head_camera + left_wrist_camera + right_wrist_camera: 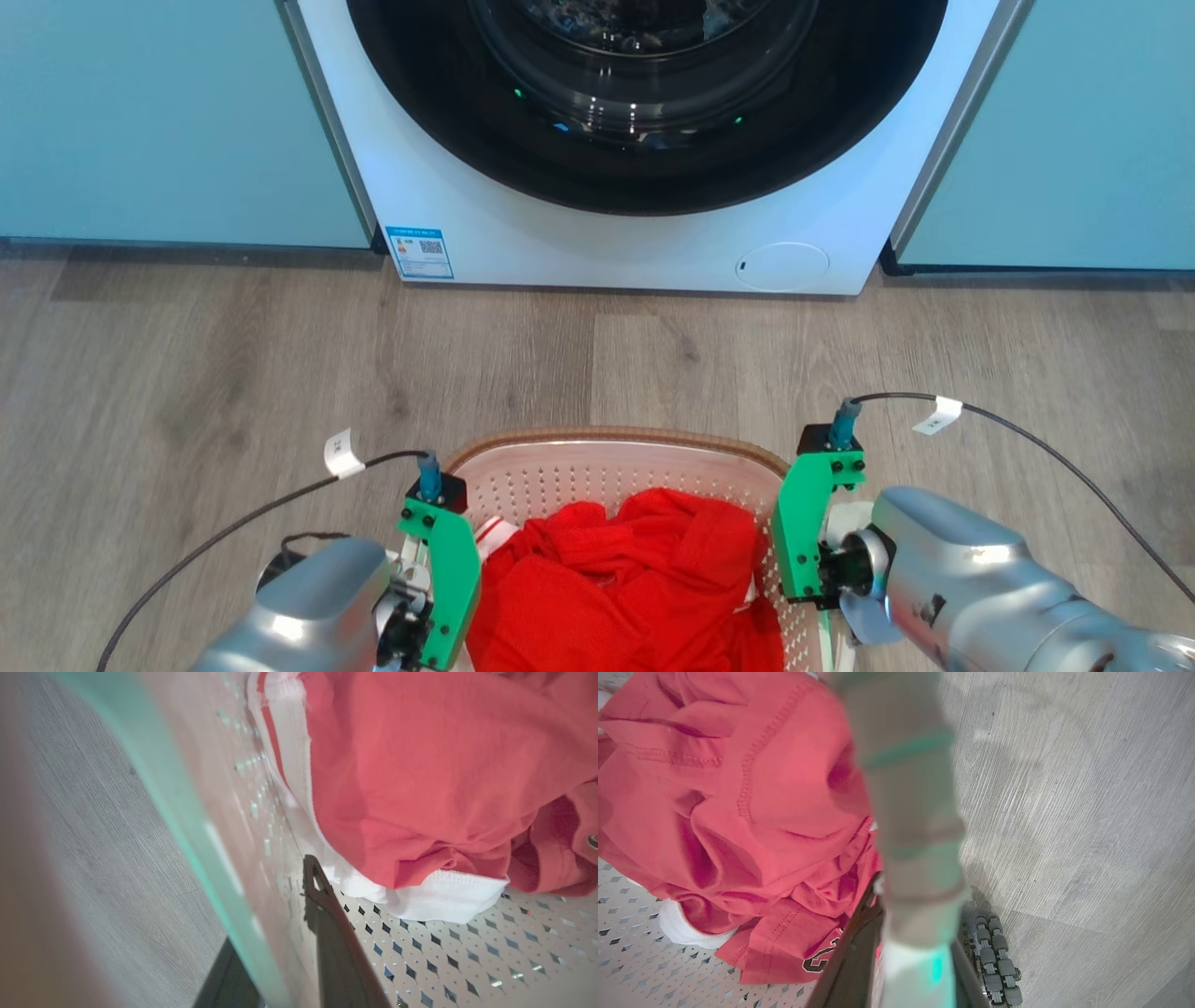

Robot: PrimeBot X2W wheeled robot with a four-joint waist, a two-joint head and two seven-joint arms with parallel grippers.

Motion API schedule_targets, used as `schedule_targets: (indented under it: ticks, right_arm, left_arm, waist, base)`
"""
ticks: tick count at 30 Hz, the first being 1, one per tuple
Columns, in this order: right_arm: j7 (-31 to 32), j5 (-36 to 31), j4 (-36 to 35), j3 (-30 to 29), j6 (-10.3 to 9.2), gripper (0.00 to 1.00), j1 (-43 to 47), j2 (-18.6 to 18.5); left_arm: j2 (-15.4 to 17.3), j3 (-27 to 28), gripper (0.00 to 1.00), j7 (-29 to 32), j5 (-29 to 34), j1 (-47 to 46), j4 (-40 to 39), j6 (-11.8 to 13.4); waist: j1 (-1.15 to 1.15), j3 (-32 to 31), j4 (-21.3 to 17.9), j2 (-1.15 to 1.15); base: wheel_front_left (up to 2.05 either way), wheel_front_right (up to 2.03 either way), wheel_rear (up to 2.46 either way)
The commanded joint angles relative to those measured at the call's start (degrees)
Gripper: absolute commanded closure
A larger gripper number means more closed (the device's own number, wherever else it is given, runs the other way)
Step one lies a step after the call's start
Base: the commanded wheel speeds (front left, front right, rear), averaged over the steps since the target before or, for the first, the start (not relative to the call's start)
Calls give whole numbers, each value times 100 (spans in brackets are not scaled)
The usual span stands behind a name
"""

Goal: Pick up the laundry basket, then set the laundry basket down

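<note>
Basket (616, 441) w/ red cloth (616, 579) is betw. both arms, in front of washer (597, 243). L gripper (273, 914) fingers clamp its left wall; R gripper (915, 914) fingers clamp right rim.

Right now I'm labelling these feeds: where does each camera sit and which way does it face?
Head view: on the head, facing forward and down at the washing machine, floor and laundry basket; both silver forearms show.
Left wrist view: on the left wrist, looking along the left hand into the basket; dark fingers straddle its wall.
Right wrist view: on the right wrist, looking along the right hand at the basket's right wall; a base wheel shows.
Both wrist views share the red garment.
</note>
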Motion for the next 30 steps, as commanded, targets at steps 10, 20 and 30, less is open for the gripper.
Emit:
schedule_targets:
  ticks: [10, 20, 30]
  right_arm:
    - [-19, -37, -289, 38, 51, 100, -166, 183]
    - [-31, -28, -262, 56, 51, 100, -189, 180]
    - [-31, -32, -240, 70, 51, 100, -172, 173]
  left_arm:
    - [-88, -58, 100, 88, 34, -98, -238, -95]
    - [-79, -58, 100, 105, 22, -117, -211, -95]
    - [-87, -58, 100, 107, 12, -115, -167, -96]
  waist:
    - [1, -91, 45, -1]
    - [1, -106, 54, -1]
    - [1, -141, 50, -1]
  base:
    - [0, 0, 0]
    - [0, 0, 0]
    - [0, 0, 0]
